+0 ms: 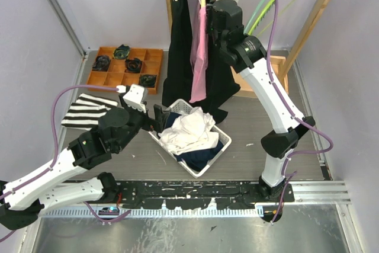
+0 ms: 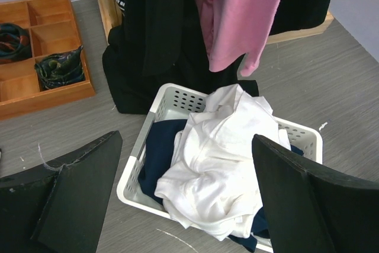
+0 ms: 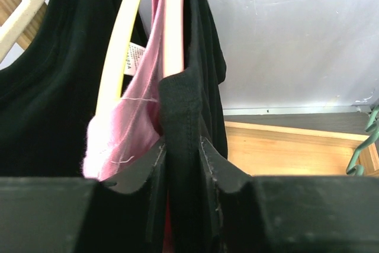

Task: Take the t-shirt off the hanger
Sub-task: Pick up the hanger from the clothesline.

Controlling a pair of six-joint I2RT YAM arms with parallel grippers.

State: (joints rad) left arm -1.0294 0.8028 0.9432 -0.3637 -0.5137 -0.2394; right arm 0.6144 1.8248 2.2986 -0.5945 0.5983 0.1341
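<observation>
Between the narrow fingers of the right hand (image 3: 182, 158) sits a fold of the black t-shirt (image 3: 195, 57), pinched from both sides. The shirt is plain and dark, with no print in view, and hangs down from above the hand. Just left of the hand hangs a pink shirt (image 3: 118, 140) on a yellow hanger (image 3: 121, 51). Its white tag (image 3: 135, 58) carries writing too small to read. Farther off to the hand's right lies a wooden rack base (image 3: 284, 146). The left hand (image 2: 186, 143) stands wide and holds nothing, with a white basket (image 2: 172, 96) of clothes just ahead of it.
</observation>
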